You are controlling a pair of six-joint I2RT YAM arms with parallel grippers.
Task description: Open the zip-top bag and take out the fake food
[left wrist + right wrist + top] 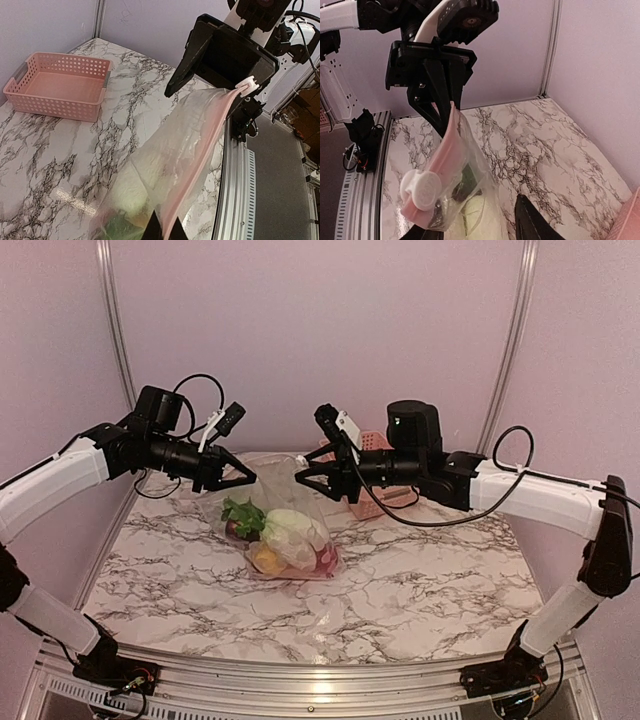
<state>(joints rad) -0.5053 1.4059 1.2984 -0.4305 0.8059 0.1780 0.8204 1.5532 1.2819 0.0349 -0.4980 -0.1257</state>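
The left gripper [248,478] is clamping shut on one end of the pink zip strip [200,150] of the zip-top bag [300,515], its arm reaching in level from the bag's left. The right gripper [302,480] is facing it from the bag's right, arm stretched level, jaws standing apart with the white slider [422,187] at the tip of one finger. The bag is hanging between them, its fake food [285,538] sagging onto the marble table [430,580] below. A pink basket [55,107] is sitting behind the bag's right end.
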